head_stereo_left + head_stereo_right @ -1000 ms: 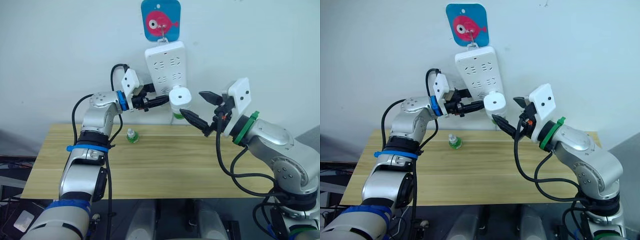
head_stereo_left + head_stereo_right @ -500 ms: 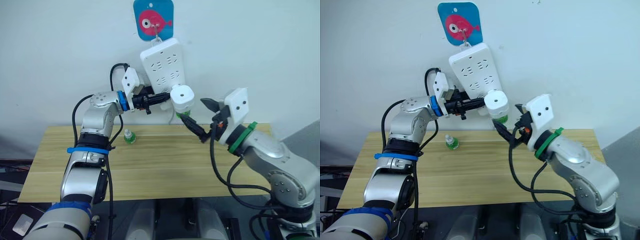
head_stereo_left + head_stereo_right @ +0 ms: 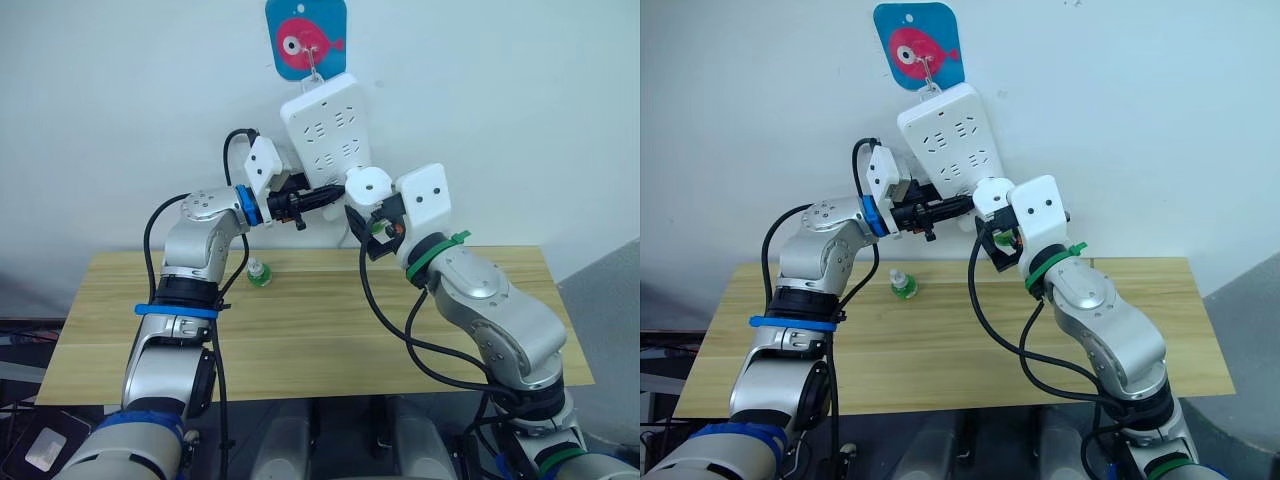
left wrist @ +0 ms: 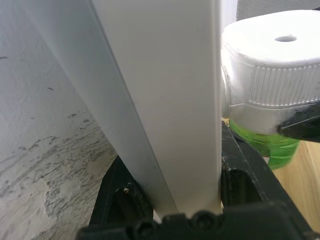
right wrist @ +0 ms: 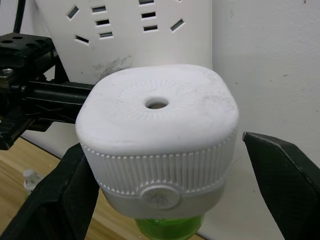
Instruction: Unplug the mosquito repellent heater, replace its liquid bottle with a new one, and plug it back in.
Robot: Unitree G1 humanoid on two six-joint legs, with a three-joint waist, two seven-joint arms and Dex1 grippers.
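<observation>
Currently, head views: mosquito repellent heater (image 3: 367, 186) plugged into tilted power strip (image 3: 325, 125), above the desk (image 3: 300, 330). Left wrist: left end effector (image 4: 172, 192) clamps the strip's edge. Right wrist: right end effector (image 5: 170, 172) spread, straddling heater; close squarely, pull straight out.

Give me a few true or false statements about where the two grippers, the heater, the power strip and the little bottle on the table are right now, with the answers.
1. The left gripper is clamped on the lower edge of the power strip. True.
2. The mosquito repellent heater lies on the table. False: it is up at the bottom of the power strip on the wall.
3. The right gripper is open, one finger on each side of the heater. True.
4. The spare bottle is held by the right gripper. False: it stands on the table near the left arm.
5. The bottle under the heater is green. True.
</observation>
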